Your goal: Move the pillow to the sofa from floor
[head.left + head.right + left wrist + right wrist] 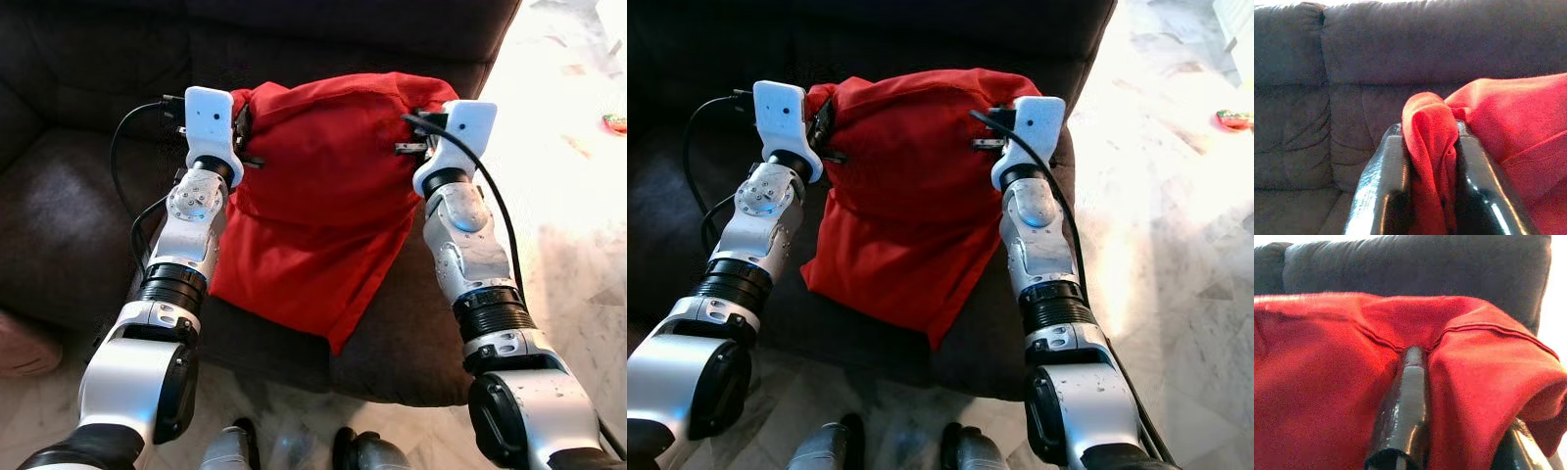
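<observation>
A red pillow (323,196) hangs over the dark sofa seat (69,225), its lower corner drooping to the seat's front edge. My left gripper (1430,147) is shut on a bunched fold at the pillow's upper left corner, with red cloth pinched between both black fingers (1383,191). My right gripper (1464,396) is shut on the pillow's upper right edge; one finger (1405,411) lies on top of the cloth and the other is mostly covered by it. In the head views both wrists (211,122) (460,132) flank the pillow's top.
The dark sofa backrest (1425,44) rises right behind the pillow. Pale marble floor (578,196) lies to the right, with a small coloured object (615,122) on it. My feet (294,450) stand at the sofa's front edge. A pinkish thing (24,343) sits low on the left.
</observation>
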You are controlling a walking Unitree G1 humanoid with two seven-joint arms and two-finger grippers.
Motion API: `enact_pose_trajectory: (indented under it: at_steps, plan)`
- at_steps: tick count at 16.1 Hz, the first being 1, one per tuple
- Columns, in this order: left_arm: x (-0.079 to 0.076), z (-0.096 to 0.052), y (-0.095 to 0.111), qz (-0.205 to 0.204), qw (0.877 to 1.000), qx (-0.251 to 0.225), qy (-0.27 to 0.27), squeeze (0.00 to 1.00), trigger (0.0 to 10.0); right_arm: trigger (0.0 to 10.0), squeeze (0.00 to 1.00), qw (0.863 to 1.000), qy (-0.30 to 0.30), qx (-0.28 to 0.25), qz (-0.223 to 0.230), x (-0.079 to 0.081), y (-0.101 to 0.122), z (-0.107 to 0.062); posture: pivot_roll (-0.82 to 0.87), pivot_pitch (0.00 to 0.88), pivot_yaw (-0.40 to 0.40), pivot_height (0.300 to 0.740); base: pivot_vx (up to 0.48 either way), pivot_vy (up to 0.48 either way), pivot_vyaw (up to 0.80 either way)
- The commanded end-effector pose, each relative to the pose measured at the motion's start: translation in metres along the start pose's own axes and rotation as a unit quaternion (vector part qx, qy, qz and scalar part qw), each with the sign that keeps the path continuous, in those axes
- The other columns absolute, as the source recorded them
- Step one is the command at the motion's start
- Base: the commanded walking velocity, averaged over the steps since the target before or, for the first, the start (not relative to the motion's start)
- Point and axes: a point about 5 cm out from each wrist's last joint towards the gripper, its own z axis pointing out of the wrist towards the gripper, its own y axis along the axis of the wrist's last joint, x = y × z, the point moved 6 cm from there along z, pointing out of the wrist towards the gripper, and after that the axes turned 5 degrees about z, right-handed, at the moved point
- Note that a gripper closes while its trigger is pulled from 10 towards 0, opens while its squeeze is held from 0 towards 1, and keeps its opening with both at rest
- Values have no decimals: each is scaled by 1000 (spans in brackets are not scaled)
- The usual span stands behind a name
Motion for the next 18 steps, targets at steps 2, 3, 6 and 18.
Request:
enact_pose_trajectory:
  at_steps: [2,3,6,18]
  plan:
    - [-6,2,3,8,1000,-7,-9,1000,10000,10000,1000,1000,5,-18,7,3,11,3,35,240,-50,740,0,0,0]
    - [-6,2,4,12,1000,-6,-8,1000,10000,10000,1000,1000,5,-19,11,3,11,4,34,239,-49,740,0,0,0]
    - [-5,4,7,16,1000,-11,-2,1000,10000,10000,1000,1000,6,-24,4,4,14,4,35,237,-50,740,0,0,0]
    - [-4,-46,-4,59,996,-66,4,0,10000,10000,0,998,-27,-44,-27,-25,-7,-40,31,151,-50,740,0,0,0]
